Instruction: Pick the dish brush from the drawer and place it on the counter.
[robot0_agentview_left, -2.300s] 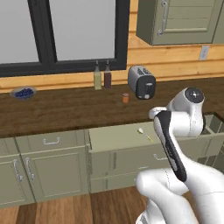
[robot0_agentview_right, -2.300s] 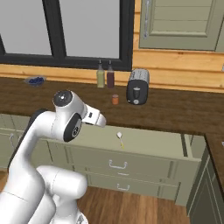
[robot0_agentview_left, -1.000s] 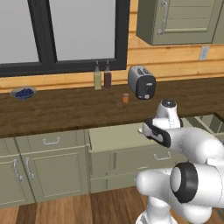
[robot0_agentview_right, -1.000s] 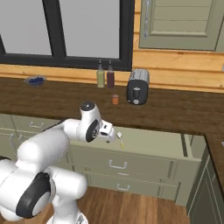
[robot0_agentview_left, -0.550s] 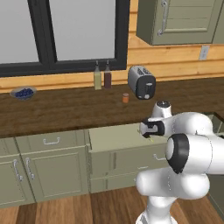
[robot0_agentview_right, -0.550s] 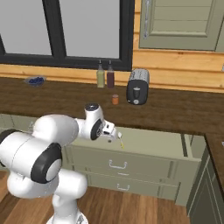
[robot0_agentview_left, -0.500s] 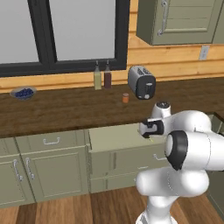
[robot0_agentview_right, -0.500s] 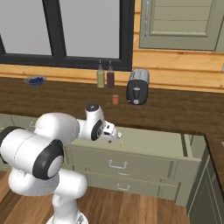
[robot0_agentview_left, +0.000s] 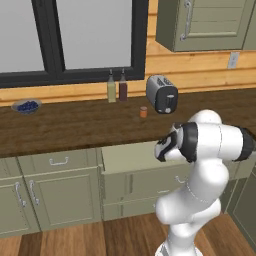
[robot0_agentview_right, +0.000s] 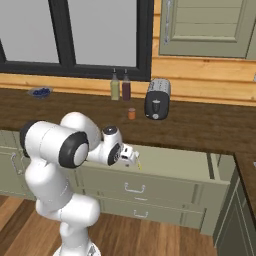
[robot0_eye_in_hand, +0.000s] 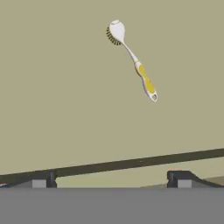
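Gripper (robot0_eye_in_hand: 111, 177) hovers over open drawer (robot0_eye_in_hand: 57, 109), fingers apart.
Dish brush (robot0_eye_in_hand: 133, 59) lies ahead of tips; should centre on yellow grip w/ fingers astride, then descend.

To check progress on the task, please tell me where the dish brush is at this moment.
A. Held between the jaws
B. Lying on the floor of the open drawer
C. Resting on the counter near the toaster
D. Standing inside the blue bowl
B: the dish brush lies flat on the pale floor of the open drawer, apart from the fingertips low in the hand view.
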